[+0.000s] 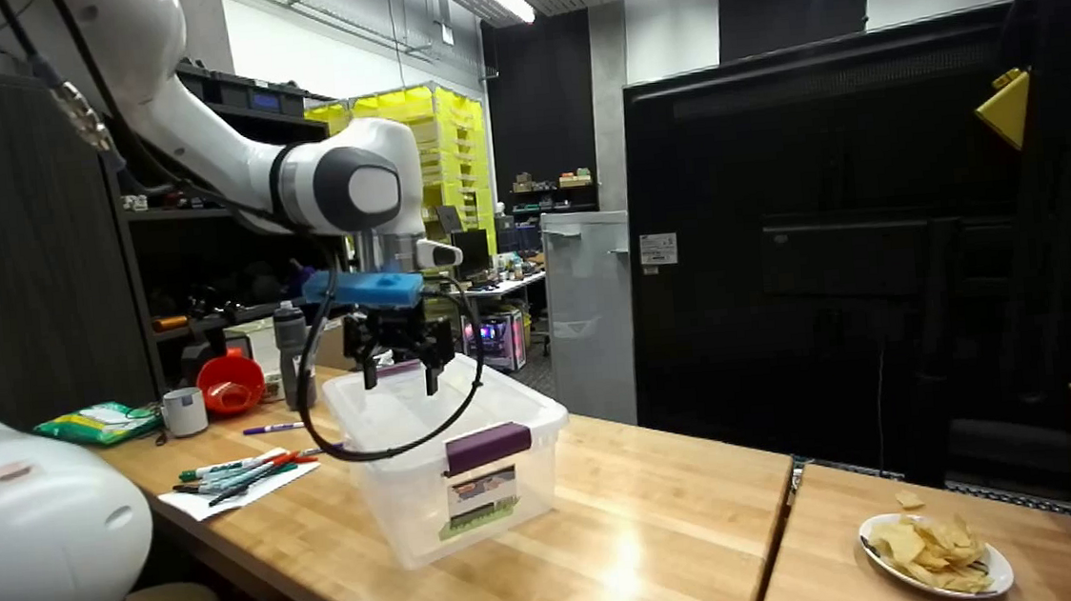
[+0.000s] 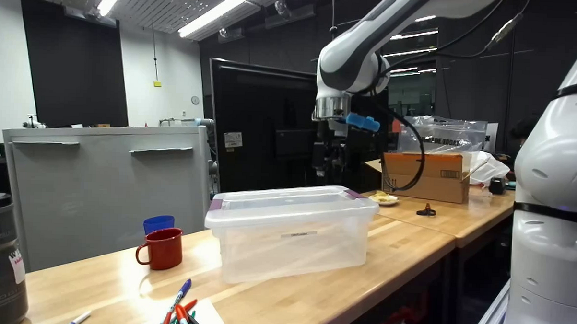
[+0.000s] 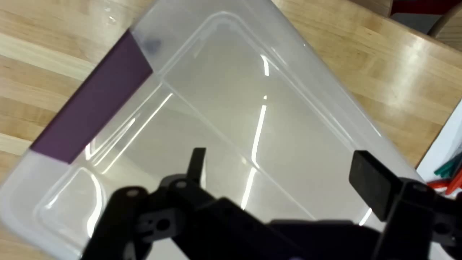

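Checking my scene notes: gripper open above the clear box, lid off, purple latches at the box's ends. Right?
One slip: the lid is on the clear box, as an exterior view shows. The rest stands: gripper open above it, purple latches at its ends.

Clear bin (image 3: 231, 119) cut off by wrist-view edges, its narrow label (image 2: 299, 235) illegibly small.

A gray cabinet (image 2: 110, 189) stands before white walls (image 2: 176, 67); ceiling lights (image 2: 222, 11) (long ones) glow.
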`<state>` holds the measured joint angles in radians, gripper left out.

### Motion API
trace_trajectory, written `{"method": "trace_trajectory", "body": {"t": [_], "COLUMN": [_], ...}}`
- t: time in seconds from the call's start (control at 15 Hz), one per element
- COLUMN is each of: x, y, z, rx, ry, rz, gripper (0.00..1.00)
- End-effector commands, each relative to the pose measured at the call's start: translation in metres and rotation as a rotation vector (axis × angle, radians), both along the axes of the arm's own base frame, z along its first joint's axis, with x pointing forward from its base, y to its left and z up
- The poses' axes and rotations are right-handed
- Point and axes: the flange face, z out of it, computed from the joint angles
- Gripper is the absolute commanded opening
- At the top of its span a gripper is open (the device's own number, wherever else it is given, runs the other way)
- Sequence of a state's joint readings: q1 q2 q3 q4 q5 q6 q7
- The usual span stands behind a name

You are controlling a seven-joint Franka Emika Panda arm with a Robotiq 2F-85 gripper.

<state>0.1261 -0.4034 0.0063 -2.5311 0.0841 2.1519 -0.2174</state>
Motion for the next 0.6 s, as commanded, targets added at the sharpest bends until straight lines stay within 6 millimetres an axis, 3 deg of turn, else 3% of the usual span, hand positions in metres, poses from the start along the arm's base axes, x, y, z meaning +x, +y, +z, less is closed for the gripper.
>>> {"method": "trace_trajectory", "body": {"t": [0.0,0.13,0.33,0.4,0.53], "x": [-0.036,-0.059,-0.099,-0.066,-0.084], "y": [0.012,0.020,0.038,0.064,0.095], "z": [-0.046,-0.076,-0.089,-0.061,-0.050], "rx": [0.001,-0.027,-0.051,-0.051,-0.024], "ry": [-0.010,0.005,-0.032,-0.048,-0.084], "rz": [0.091,0.156,0.254,0.295,0.370], "gripper": [1.00,1.00,1.00,1.00,1.00]}}
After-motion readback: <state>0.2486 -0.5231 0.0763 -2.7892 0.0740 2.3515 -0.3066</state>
